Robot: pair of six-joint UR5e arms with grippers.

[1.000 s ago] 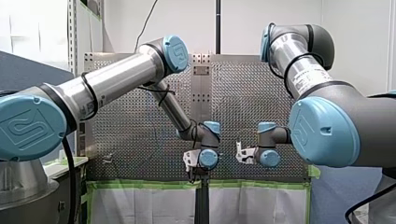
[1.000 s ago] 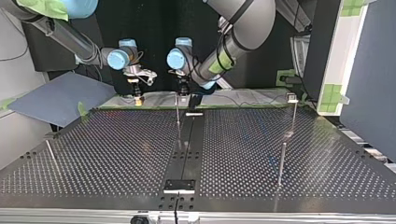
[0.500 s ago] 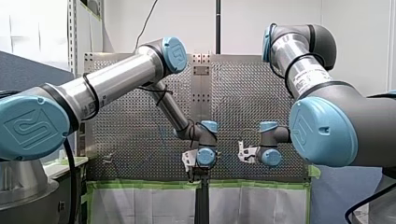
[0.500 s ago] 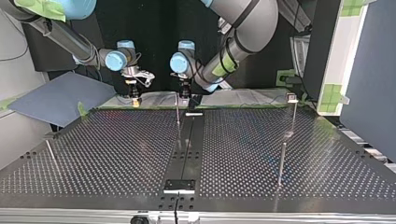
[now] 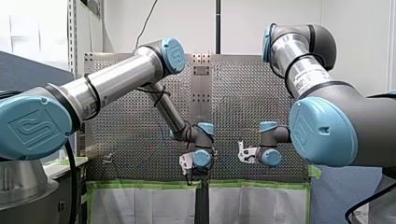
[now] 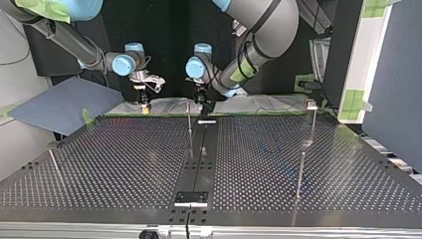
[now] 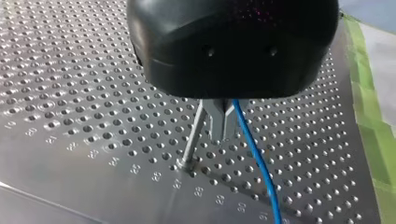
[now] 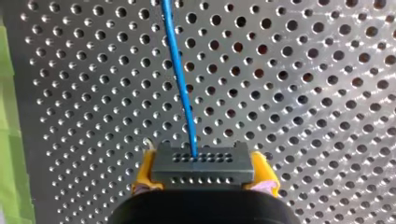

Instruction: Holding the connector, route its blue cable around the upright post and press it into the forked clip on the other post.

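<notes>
Connector (image 8: 201,161), dark grey block with rows of holes, blue cable (image 8: 180,70) leaving its middle, pinched by my right hand (image 8: 204,175)

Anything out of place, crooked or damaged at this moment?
Nothing stands out. The connector sits square between the yellow pads of my right gripper. The blue cable leaves it in a smooth line with no kink. The thin post near the grippers stands upright.
</notes>
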